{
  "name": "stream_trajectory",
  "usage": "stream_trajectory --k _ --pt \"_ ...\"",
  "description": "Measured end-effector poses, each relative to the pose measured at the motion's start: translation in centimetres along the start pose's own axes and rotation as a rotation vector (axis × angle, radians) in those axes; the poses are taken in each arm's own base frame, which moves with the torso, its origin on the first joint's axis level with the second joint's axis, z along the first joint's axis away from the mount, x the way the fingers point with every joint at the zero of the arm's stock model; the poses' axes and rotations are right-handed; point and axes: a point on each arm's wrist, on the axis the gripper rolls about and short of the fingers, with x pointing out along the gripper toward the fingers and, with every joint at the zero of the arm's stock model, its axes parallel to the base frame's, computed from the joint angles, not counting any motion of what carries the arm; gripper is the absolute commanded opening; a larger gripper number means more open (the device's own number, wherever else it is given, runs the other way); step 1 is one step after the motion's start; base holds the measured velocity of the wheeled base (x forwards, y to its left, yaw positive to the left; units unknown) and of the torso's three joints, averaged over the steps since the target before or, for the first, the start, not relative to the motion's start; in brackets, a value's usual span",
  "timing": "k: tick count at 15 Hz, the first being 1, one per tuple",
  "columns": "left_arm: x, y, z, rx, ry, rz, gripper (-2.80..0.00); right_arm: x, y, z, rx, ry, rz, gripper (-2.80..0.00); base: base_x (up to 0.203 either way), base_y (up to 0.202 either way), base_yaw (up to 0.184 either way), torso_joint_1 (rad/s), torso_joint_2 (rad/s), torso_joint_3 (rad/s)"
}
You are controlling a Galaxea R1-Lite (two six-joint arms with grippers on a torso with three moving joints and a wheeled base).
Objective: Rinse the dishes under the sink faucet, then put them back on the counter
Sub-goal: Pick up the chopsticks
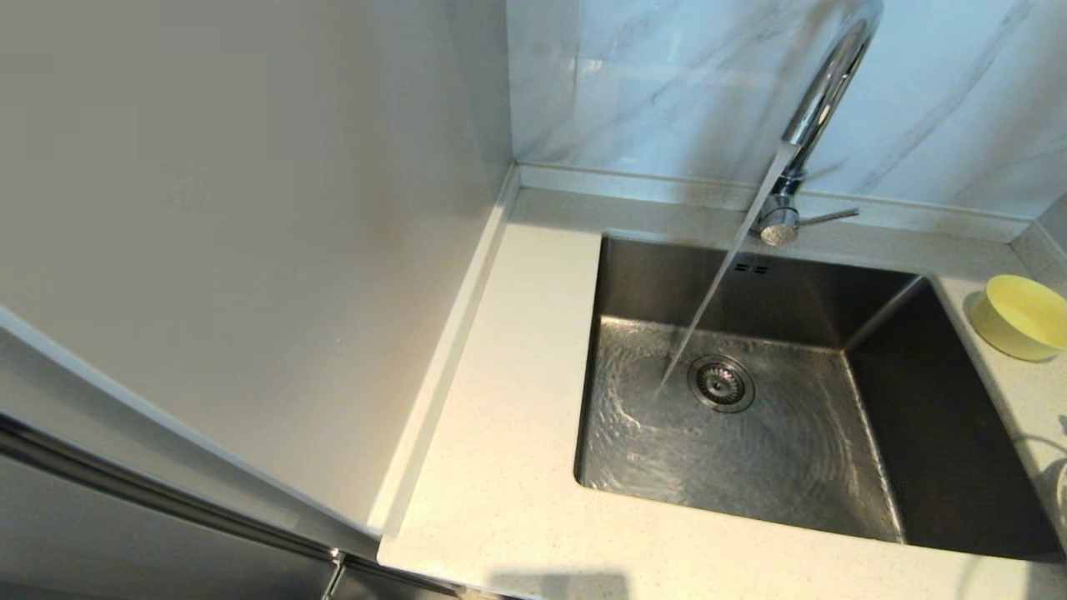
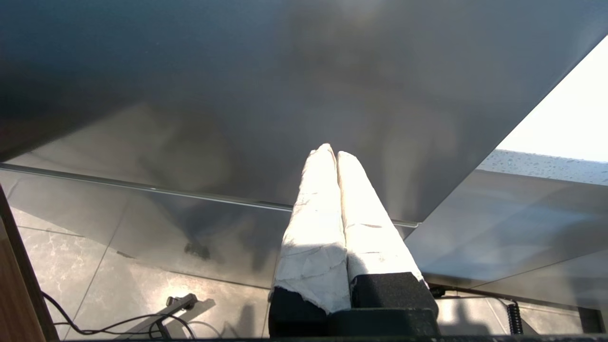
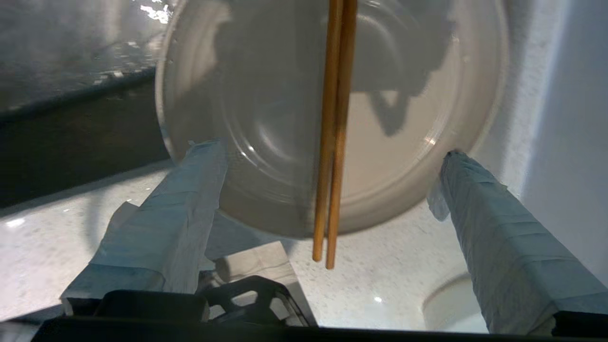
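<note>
The right gripper (image 3: 327, 156), fingers wide, hovers over the chopsticks (image 3: 332, 142) lying across the plate (image 3: 408, 142) on the worktop (image 3: 370, 270) beside the sink. It should straddle both sticks squarely before closing. The left gripper (image 2: 331, 152), fingers pressed together, is held still.

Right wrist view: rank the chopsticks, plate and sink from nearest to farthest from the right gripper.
1. Chopsticks: their ends reach between the open right gripper's fingers.
2. Plate: under the chopsticks, on the counter.
3. Sink: off to one side, past the counter edge.
</note>
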Motion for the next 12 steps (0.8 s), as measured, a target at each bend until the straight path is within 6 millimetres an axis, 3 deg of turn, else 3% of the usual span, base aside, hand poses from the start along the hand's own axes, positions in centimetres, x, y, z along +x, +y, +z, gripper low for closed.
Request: stream_trajectory --k 4,9,12 --pt "0.0 0.0 0.0 0.000 0.000 0.000 -2.80 1.5 -2.1 -0.5 -0.028 -0.002 0.135 0.00 0.000 0.000 0.000 0.000 0.00 0.000" --pt "0.0 0.0 0.0 0.000 0.000 0.000 -2.80 2.8 -2.0 -2.2 -0.111 0.026 0.139 0.00 0.000 0.000 0.000 0.000 0.00 0.000" --pt "0.0 0.0 0.0 0.000 0.000 -0.001 -2.80 4.1 -1.6 -3.5 -0.144 -0.048 0.093 0.00 0.000 0.000 0.000 0.000 0.00 0.000"
